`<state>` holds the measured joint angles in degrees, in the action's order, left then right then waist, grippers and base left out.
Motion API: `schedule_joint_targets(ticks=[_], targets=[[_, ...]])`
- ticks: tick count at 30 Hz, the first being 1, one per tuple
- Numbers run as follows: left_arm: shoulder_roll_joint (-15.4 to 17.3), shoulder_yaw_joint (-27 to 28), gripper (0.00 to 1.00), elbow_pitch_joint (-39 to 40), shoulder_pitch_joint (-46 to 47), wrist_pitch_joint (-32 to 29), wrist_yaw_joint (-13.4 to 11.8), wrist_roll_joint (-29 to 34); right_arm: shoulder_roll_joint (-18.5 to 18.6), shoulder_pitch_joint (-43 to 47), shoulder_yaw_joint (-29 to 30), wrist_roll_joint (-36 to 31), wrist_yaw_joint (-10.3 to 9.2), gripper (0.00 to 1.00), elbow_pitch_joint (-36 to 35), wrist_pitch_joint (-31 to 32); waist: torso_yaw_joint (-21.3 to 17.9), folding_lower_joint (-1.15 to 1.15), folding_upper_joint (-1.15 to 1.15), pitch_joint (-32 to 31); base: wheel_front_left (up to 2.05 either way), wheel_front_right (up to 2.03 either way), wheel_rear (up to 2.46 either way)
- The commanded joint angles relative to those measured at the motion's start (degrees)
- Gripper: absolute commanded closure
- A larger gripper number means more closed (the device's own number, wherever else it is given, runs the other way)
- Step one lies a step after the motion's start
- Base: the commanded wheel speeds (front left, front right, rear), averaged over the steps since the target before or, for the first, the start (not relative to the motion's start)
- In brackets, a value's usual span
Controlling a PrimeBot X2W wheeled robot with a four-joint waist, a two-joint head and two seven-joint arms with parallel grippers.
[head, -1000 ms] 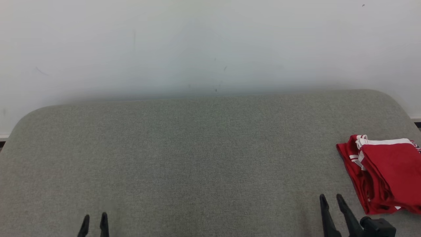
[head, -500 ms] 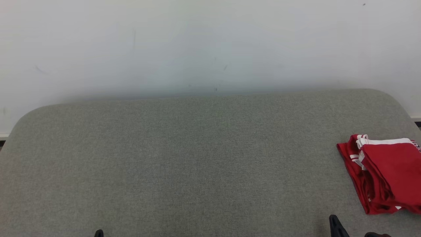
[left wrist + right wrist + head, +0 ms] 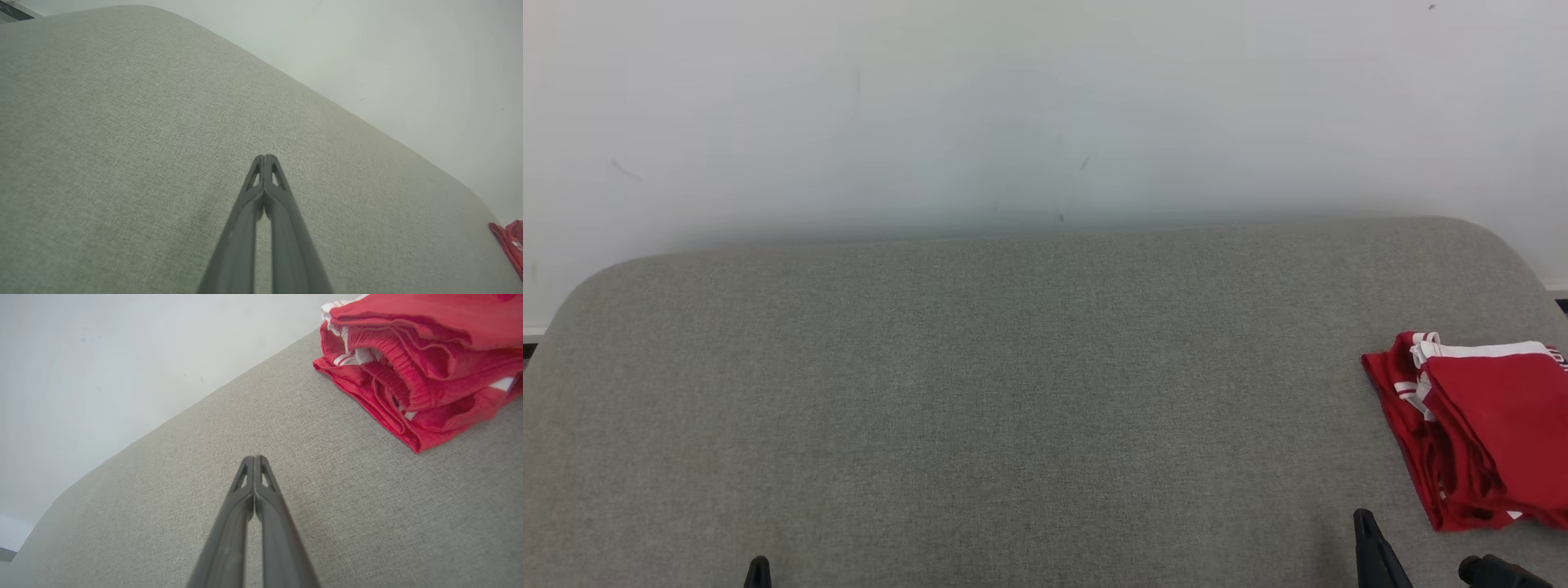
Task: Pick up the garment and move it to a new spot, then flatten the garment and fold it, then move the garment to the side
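Fabric in a grey weave covers the broad surface (image 3: 1013, 392) that spreads across the head view, with rounded far corners and a pale wall (image 3: 1013, 106) behind it. At the lower left, the left gripper (image 3: 758, 573) shows as one dark tip poking up from the bottom edge. In the left wrist view its two fingers (image 3: 243, 228) lie pressed together, tips touching, with nothing between them; they hang over bare fabric.

At the lower right of the head view, the right gripper (image 3: 1365, 527) rises from the bottom edge as a single dark point, with a dark piece of the arm just to its right. In the right wrist view its fingers are likewise closed tip to tip and hold nothing, above the fabric.

Farthest right lies the garment (image 3: 1482, 433), red with white trim, folded into a layered stack on the surface near its right edge and cut off by the side of the head view. It sits beyond and to the right of the right gripper, near it but not touching. In the left wrist view a red corner of it shows at the far right edge.
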<state>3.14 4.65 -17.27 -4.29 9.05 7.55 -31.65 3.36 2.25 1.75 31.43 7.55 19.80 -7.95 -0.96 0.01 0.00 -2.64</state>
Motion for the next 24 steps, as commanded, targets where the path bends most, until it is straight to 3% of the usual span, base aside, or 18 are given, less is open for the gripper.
schedule_joint_targets(ticks=[1, 24], targets=[[0.12, 0.30, 1.00, 1.07, 1.90, -0.37, -0.02, -1.90, 0.06, -1.33, 0.31, 2.06, -0.02, 1.00, -0.96, 0.41, 0.01, -0.01, 0.00, 0.03, 0.00, 0.00, 0.00], [0.01, 0.80, 1.00, 1.81, 4.74, -5.17, -0.04, -20.44, -0.10, -3.76, 1.75, 20.55, -0.04, 1.00, -2.56, 4.88, 0.22, -0.01, 0.00, 0.65, 0.00, 0.00, 0.00]])
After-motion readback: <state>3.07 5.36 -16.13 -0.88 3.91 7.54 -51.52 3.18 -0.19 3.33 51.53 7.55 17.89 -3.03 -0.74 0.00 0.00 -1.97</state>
